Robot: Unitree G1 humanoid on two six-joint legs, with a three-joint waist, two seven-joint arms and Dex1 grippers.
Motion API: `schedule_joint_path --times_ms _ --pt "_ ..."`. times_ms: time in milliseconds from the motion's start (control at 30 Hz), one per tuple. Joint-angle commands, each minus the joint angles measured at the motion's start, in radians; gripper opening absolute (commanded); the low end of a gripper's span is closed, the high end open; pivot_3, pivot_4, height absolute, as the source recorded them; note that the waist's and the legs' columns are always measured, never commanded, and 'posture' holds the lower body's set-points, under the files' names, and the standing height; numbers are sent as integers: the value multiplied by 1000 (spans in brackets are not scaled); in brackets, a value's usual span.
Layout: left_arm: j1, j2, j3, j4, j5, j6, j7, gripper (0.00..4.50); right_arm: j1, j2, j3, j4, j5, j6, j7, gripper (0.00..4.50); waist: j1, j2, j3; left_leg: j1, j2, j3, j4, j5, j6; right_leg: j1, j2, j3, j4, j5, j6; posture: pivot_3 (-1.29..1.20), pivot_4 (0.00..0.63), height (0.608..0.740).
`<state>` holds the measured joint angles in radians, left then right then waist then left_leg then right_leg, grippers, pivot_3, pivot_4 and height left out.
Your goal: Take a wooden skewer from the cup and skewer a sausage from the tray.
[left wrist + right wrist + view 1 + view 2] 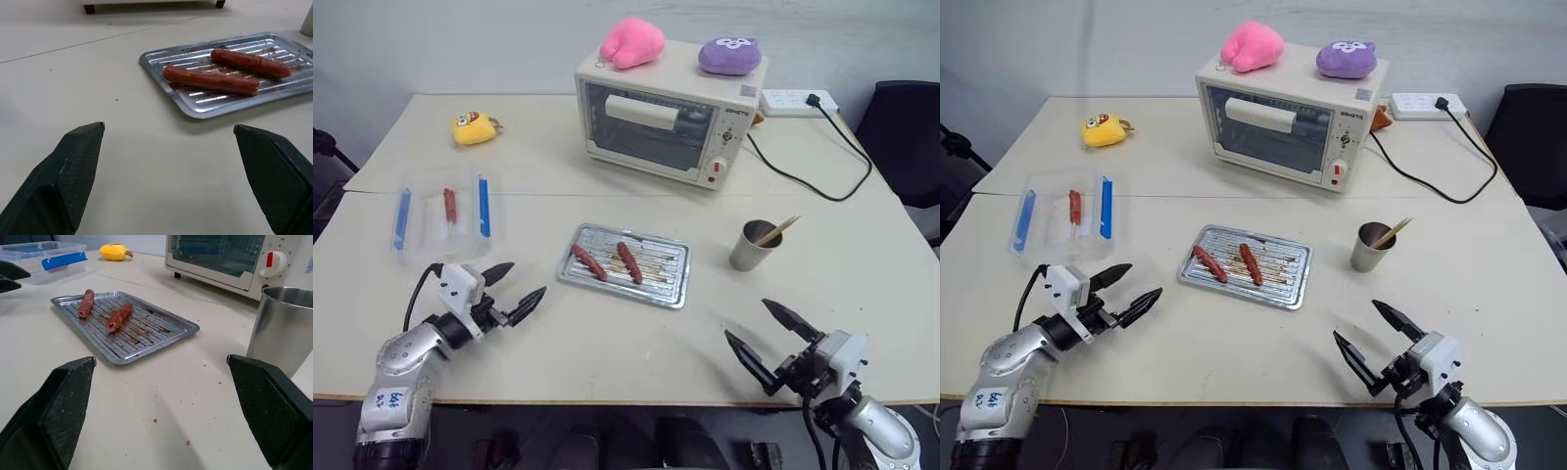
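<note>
You are looking at a pale bench (607,362) where the cup (755,246) is hiding most of the wooden skewer (777,230); only its upper end is showing, leaning up and away to the right over the rim. Two sausages are lying side by side on the tray (671,286), the nearer-left sausage (588,261) running its long axis diagonally from far left to near right. Your left pincer (514,291) and right pincer (770,339) are both hovering empty, fingers spread wide, either side of the tray
</note>
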<state>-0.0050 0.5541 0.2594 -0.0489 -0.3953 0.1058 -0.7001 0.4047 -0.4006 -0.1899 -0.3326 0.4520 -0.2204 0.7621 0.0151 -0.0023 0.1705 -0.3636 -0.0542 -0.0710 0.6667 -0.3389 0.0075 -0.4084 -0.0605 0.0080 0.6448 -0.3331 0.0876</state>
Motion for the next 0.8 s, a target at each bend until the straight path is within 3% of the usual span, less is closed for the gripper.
schedule_joint_path --times_ms 33,167,300,433,567,667,800 --pt "-18 25 10 -12 17 -9 -3 4475 -2 2 -21 -35 28 -10 -6 4500 2 0 0 0 0 0 0 0 0 0 0 0 0 0 0 0 150 740" --pt "-24 10 9 -51 -103 56 -82 4475 2 -12 -44 -71 48 12 -15 4500 8 0 0 0 0 0 0 0 0 0 0 0 0 0 0 0 150 740" --pt "-45 53 35 -62 -189 101 -190 4475 25 -66 -138 -120 114 56 -14 4500 7 0 0 0 0 0 1 0 0 0 0 0 0 0 0 0 150 740" --pt "-61 150 34 -77 -166 64 -303 4475 87 -149 -258 -160 204 119 34 4500 8 0 0 0 0 0 1 0 0 0 0 0 0 0 0 0 150 740" --pt "-27 235 51 -111 -243 149 -412 4475 121 -185 -357 -119 235 152 53 4500 6 0 0 0 0 0 0 0 0 1 0 0 -1 0 0 0 150 740" --pt "-29 247 42 -129 -273 194 -423 4475 77 -209 -379 -29 255 186 81 4500 6 0 0 2 0 0 -1 0 0 3 0 1 -1 0 0 0 150 740" --pt "-49 207 10 -171 -288 223 -397 4475 -90 -268 -349 111 275 257 123 4500 4 2 1 10 1 0 -2 -1 2 13 -1 0 -3 0 -1 0 150 740"
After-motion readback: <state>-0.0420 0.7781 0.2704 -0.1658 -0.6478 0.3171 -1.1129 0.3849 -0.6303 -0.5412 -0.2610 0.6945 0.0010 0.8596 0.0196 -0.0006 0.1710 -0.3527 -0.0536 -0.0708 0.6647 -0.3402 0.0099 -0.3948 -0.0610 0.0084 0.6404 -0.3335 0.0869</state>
